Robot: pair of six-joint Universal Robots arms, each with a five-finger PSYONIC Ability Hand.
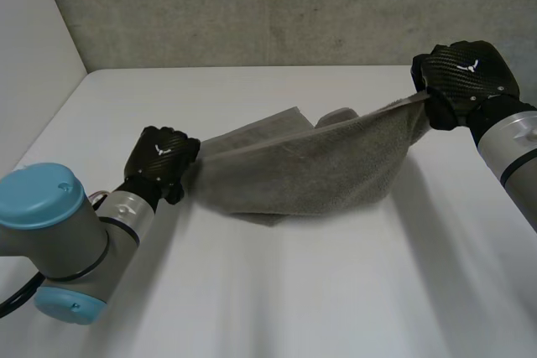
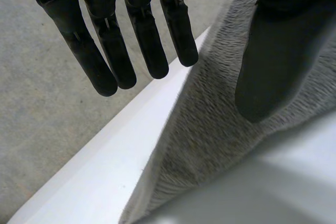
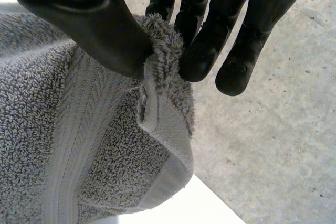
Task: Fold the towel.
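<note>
- Grey terry towel (image 1: 310,165) sags, stretched above the white desk (image 1: 277,291).
- Right hand (image 1: 461,81), at 2 o'clock, pinches its hemmed corner.
- Left hand (image 1: 159,161), at 9 o'clock: fingers straight, thumb against the towel.

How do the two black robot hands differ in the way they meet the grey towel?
The right black hand pinches the grey terry towel's hemmed corner between thumb and fingers; the left black hand's fingers are straight. The right's fingers touch cloth; the left's are clear of it, only its thumb against it. Both are at the towel's ends.
</note>
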